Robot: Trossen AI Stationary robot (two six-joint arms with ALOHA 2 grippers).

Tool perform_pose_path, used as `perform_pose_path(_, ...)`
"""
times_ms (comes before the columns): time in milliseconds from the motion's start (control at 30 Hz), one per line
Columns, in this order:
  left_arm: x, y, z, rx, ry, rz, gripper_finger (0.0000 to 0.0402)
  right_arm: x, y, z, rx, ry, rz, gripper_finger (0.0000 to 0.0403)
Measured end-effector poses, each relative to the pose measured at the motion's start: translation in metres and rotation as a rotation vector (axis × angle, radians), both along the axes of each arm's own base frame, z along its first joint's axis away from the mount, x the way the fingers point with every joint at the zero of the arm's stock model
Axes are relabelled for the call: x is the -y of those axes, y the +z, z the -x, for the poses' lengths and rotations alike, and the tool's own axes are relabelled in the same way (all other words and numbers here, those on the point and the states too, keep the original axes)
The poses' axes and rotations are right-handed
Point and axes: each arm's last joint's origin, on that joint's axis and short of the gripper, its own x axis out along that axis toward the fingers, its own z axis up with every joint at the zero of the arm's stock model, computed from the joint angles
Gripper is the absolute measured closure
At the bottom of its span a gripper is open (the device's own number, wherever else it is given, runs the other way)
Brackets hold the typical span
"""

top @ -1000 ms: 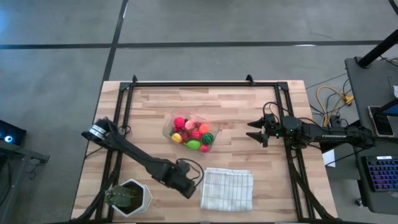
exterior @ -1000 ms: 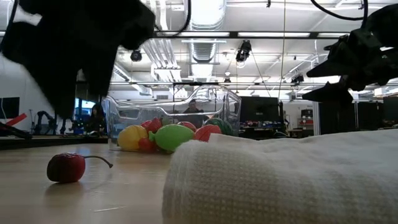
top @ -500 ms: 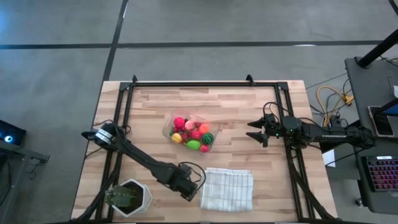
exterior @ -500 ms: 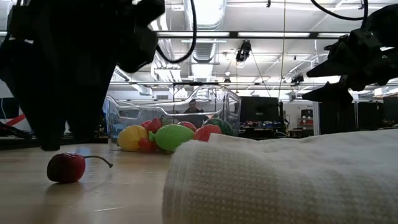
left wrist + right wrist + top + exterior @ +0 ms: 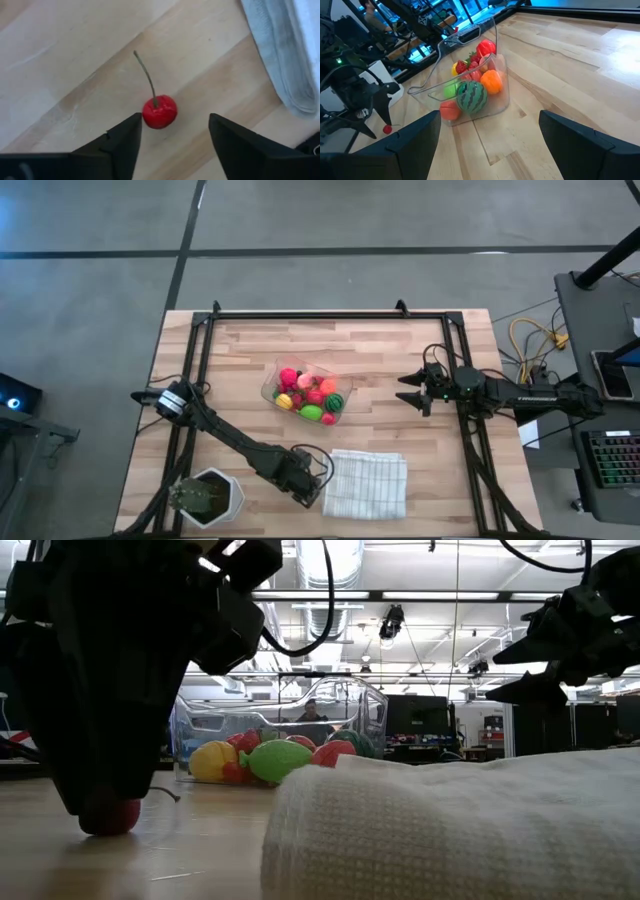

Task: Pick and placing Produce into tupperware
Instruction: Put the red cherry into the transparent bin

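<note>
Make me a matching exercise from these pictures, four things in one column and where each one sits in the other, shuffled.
Things:
1. small red cherry with a thin stem
2. folded white cloth
3. clear shallow plastic tupperware
4. right gripper

Places:
A. mid-table, holding bright toy produce
B. on bare wood between the open fingers of the left gripper
C. waiting, fingers open, at the table's right side
D. at the table's near edge, beside the left gripper

Pairs: 1-B, 2-D, 3-A, 4-C

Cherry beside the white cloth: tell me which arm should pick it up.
Left. The left gripper hangs open right over the cherry, one finger on each side of it, next to the folded cloth. The right gripper, also open, waits at the table's right side, beyond the tupperware.
</note>
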Motion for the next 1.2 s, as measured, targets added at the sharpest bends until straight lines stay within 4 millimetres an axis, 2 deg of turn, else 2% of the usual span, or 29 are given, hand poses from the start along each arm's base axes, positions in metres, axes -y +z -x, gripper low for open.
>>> perform_pose_path(233,0.000,-0.002,0.001,-0.004,0.000,-0.005,0.0240,0.000,0.000,0.000,0.000,0.000,0.000,0.0074)
perform_pose_path(900,-0.004,-0.010,0.004,-0.006,0.012,-0.049,0.0249,0.000,0.000,0.000,0.000,0.000,0.000,0.0074)
perform_pose_path(1200,-0.004,-0.011,0.005,-0.009,0.014,-0.062,0.0300,0.000,0.000,0.000,0.000,0.000,0.000,0.0074)
